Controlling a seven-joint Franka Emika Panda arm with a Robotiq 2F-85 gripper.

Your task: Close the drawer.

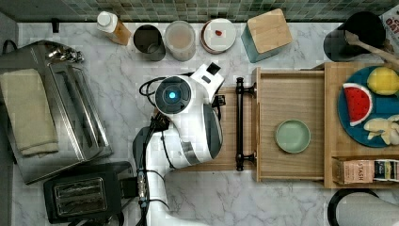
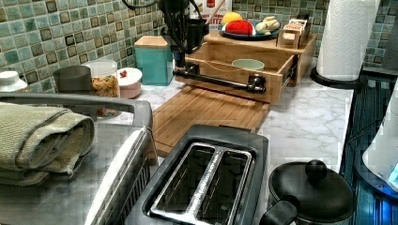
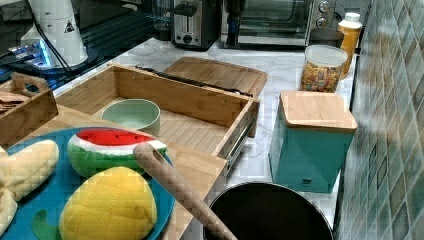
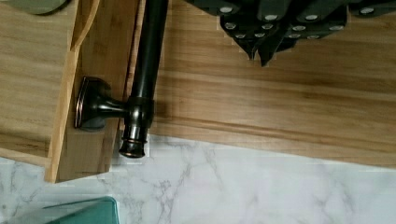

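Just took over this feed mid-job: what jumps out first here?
The drawer stands pulled wide open over the cutting board, a green bowl inside it. The gripper hovers beside the black bar handle, at its end nearest the teal box.

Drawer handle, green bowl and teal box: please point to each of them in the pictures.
drawer handle [image 1: 240, 123], top view, middle of the black bar.
green bowl [image 1: 292, 136], top view, centre of the bowl's inside.
teal box [image 3: 317, 111], right view, middle of its wooden lid.
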